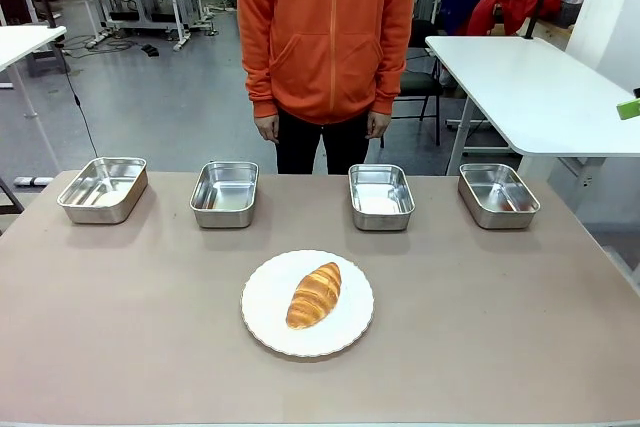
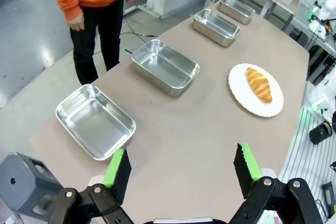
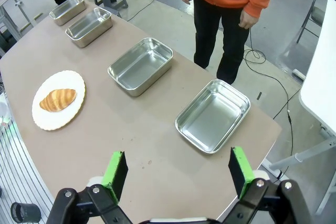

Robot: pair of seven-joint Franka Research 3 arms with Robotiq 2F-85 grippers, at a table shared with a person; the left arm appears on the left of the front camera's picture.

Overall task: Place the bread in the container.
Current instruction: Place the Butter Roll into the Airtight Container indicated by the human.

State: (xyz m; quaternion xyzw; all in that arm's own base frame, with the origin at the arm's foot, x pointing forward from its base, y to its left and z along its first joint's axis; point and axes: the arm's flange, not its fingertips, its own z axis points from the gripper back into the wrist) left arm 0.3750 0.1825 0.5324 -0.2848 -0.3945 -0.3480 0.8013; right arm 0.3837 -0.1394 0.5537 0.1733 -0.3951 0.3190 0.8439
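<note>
**Pick-up step not yet begun**

The bread (image 1: 314, 294) lies on the white plate (image 1: 265, 319) in the middle of the worktop (image 1: 480, 327), untouched. The left claw (image 2: 181, 165) and the right claw (image 3: 178, 165) are both spread wide and carry nothing. I think a claw should come down from above, close across the bread's narrow width and press softly, as it may crush. The container is one of four steel trays (image 1: 224, 194) behind; which one, I cannot tell.

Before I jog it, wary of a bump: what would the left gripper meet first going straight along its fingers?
Probably bare tabletop: the open left gripper aims between the nearest steel tray and the white plate with the croissant, though depth is unclear.
</note>
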